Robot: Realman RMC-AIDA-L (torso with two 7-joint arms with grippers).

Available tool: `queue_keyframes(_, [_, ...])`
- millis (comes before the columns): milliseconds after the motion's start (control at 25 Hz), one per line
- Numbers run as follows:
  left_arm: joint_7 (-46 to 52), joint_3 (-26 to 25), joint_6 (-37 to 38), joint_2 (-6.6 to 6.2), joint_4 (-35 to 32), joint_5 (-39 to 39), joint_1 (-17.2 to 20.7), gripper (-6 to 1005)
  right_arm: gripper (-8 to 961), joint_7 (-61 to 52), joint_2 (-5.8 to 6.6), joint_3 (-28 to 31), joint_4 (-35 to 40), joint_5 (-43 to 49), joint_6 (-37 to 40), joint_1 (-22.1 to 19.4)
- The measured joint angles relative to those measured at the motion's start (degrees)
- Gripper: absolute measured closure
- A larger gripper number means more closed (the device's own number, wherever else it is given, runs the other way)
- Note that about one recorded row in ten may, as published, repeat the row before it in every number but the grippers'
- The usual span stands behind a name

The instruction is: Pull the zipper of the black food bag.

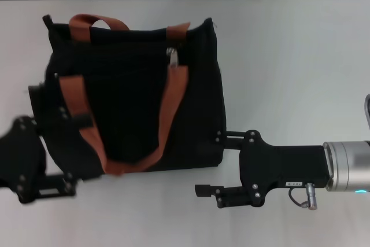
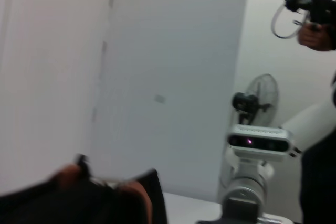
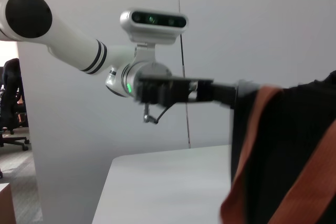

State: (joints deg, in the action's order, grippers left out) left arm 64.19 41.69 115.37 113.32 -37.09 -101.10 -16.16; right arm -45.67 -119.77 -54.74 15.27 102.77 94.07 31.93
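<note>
The black bag (image 1: 136, 93) lies flat on the white table (image 1: 289, 56), a little left of the middle, with its mouth turned to the far side and its brown straps (image 1: 167, 114) spread over the upper face. The zipper pull (image 1: 172, 56), a small metal tab, sits near the far edge, right of the middle of the mouth; whether the zipper is closed or open along its length I cannot tell, because the black cloth hides the teeth. The left gripper (image 1: 60, 146) is at the near left corner of the bag and overlaps its left side; it is open, above the table and moving, not holding the bag steady. The right gripper (image 1: 214, 163) is at the near right corner, with its fingers (image 1: 205, 190) spread apart: one finger touches or nearly touches the right edge of the bag, the other is on the table, nearer to the robot, and nothing is between them. The pull is well apart from this gripper (on the far side of the bag). Such a position fits both an arm which is going to the pull and an arm which came away from it.
</note>
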Motion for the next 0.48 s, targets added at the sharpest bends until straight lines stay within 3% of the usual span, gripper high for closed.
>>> queue_keyframes(160, [-4.7, 4.2, -0.9, 0.48, 4.4, -3.5, 0.0, 196, 212, 1.3, -0.04, -0.3, -1.7, 0.1, -0.4, 0.5])
queue_keyframes(480, [-5.6, 4.5, -4.4, 1.36, 5.4, -8.2, 0.6, 198, 212, 2.9, -0.04, -1.3, -4.6, 0.1, -1.6, 0.7])
